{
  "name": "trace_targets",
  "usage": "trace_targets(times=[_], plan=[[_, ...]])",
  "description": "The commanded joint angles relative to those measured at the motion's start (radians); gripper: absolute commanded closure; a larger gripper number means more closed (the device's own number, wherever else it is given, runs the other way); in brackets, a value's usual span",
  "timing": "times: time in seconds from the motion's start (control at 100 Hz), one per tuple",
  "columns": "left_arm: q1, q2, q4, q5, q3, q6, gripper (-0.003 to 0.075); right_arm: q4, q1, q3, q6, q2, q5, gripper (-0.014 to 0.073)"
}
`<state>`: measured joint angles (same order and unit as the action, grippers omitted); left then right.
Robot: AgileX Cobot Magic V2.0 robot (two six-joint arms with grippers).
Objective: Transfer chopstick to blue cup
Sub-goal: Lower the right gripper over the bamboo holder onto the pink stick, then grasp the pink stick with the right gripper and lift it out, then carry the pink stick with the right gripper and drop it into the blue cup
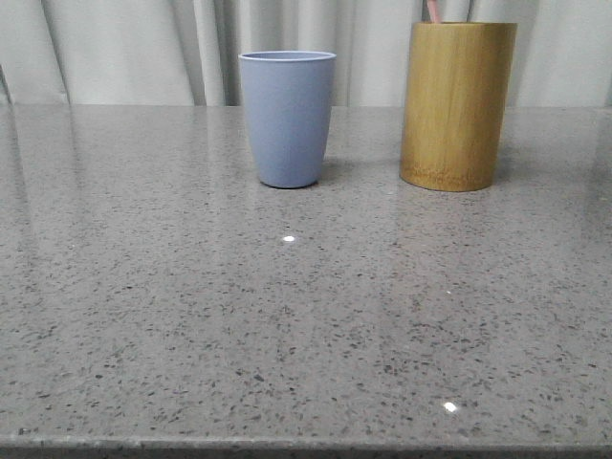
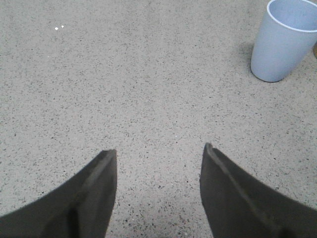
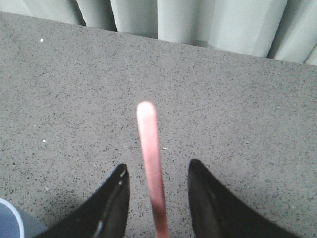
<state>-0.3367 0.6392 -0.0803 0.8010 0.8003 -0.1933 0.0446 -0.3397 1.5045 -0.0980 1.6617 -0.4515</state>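
The blue cup (image 1: 287, 120) stands upright at the back middle of the table. A pale pink chopstick tip (image 1: 433, 11) pokes out of the bamboo cylinder (image 1: 457, 105) to its right. In the right wrist view the chopstick (image 3: 151, 163) rises between the fingers of my right gripper (image 3: 158, 165), which is open, with a gap on each side. The cup's rim (image 3: 10, 220) shows at that view's corner. My left gripper (image 2: 160, 148) is open and empty over bare table, with the cup (image 2: 287, 39) some way off. Neither gripper shows in the front view.
A pale curtain (image 1: 143, 48) hangs behind the grey speckled table (image 1: 306, 316). The table's front edge (image 1: 306, 446) runs along the bottom of the front view. The cup and the bamboo cylinder stand a short gap apart.
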Motion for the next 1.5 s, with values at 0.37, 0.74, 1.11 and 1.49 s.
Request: trace_targets(times=[0.37,0.74,1.11,1.49], plan=[[0.003,-0.002,-0.009,-0.063,0.026,-0.013,0.0354,-0.001,0.0,0.035,0.012,-0.03,0.085,0.0637],[0.003,-0.002,-0.009,-0.063,0.026,-0.013,0.0354,-0.001,-0.001,0.035,0.032,-0.113,0.104,0.0649],[0.003,-0.002,-0.009,-0.063,0.026,-0.013,0.0354,-0.001,-0.079,0.035,0.075,-0.275,0.247,0.0649],[0.003,-0.002,-0.009,-0.063,0.026,-0.013,0.0354,-0.001,-0.243,0.034,0.077,-0.28,0.346,0.0649]])
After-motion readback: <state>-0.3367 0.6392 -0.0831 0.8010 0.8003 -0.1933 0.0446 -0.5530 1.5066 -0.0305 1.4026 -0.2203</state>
